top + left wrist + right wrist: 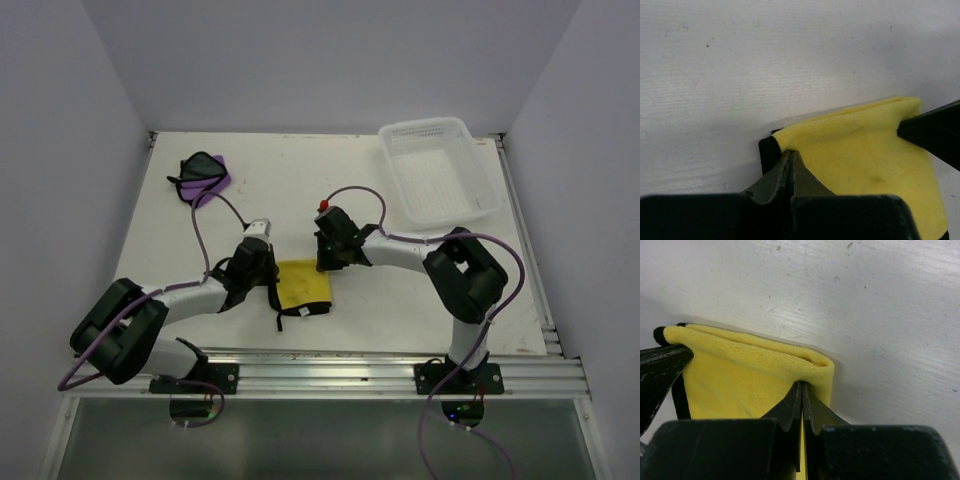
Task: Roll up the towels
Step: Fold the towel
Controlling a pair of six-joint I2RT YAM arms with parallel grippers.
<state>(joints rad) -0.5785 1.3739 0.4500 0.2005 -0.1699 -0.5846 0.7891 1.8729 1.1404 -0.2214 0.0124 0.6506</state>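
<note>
The yellow towel [303, 285] lies on the white table between the two arms, its far edge folded over and its black edging and loop toward the near side. My left gripper [272, 272] is shut on the towel's far left corner; in the left wrist view [791, 156] the jaws pinch the yellow cloth [860, 150] beside its black edge. My right gripper [326, 262] is shut on the far right corner; in the right wrist view [802, 387] the jaws pinch the folded edge [750, 365]. The purple towel [203, 177] lies crumpled at the far left, apart from both grippers.
A white perforated basket [440, 170] stands at the far right of the table [300, 190]. Grey walls close in the table on three sides. An aluminium rail runs along the near edge.
</note>
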